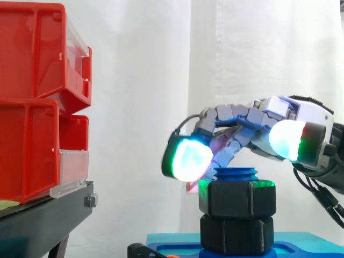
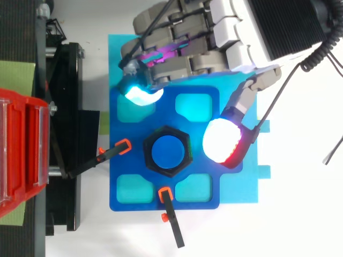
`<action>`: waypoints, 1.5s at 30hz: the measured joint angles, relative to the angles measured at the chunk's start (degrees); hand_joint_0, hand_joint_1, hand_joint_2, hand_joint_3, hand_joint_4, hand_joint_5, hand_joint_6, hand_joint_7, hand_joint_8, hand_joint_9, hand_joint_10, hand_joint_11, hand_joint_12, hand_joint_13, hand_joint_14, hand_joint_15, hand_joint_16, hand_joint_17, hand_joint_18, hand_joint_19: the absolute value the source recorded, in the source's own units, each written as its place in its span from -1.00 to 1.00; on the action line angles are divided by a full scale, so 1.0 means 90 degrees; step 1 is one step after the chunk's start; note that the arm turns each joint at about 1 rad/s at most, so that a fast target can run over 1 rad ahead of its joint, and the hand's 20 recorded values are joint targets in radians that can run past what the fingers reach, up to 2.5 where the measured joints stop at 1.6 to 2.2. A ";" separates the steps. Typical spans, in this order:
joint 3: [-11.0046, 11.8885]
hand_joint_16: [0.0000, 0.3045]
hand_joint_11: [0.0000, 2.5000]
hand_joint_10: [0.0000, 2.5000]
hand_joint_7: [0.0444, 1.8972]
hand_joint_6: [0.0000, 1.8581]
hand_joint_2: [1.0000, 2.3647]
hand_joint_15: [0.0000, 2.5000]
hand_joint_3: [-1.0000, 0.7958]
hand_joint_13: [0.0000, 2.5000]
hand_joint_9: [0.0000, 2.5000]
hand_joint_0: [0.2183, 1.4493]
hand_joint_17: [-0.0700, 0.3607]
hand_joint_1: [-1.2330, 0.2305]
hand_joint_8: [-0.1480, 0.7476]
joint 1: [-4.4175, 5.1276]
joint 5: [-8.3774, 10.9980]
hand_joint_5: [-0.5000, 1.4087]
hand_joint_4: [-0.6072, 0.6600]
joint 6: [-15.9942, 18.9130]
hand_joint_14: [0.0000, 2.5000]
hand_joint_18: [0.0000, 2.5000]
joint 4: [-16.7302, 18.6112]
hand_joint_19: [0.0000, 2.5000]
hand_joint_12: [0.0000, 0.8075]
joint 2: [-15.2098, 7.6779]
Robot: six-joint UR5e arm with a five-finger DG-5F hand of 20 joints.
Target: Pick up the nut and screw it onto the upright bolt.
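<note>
A: Where do we log the nut?
B: The nut (image 1: 237, 198) sits round the bolt (image 1: 236, 173), lower centre-right in the side view. The blue bolt tip shows just above it. Under it we note a second black hex (image 1: 236, 235), standing on the blue plate (image 2: 166, 107).
A: And the hand?
B: The hand (image 2: 209, 53) is at upper right in the top view, above the bolt in the side view. Fingers loosely bent and half open, holding nothing. One pad (image 1: 188, 158) glows up and left of the nut. The thumb pad (image 2: 221, 140) lies just right of it from above. As far as we see, neither touches.
A: Surroundings?
B: Red bins (image 1: 32, 107) on a black stand (image 1: 43, 215), left edge. Two orange-tipped clamps (image 2: 122, 146) on the plate.
</note>
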 measured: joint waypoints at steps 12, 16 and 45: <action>0.0280 -0.77 -1.00 -1.00 -0.34 -0.46 -1.00 -1.00 -0.44 -0.52 -0.34 -0.62 -0.32 0.56 -0.16 0.0028 -0.0173 -0.60 0.26 0.0210 -1.00 -0.66 -0.0049 -0.90 -0.40 0.0000; 0.0286 -0.78 -1.00 -1.00 -0.36 -0.46 -1.00 -1.00 -0.44 -0.54 -0.36 -0.62 -0.32 0.57 -0.17 0.0143 -0.0064 -0.60 0.25 0.0210 -1.00 -0.70 -0.0150 -0.91 -0.40 0.0000; 0.0069 -0.78 -1.00 -1.00 -0.30 -0.46 -1.00 -1.00 -0.44 -0.52 -0.34 -0.60 -0.33 0.54 -0.14 0.0616 0.0387 -0.60 0.28 -0.0067 -1.00 -0.67 -0.0479 -0.91 -0.39 -0.0008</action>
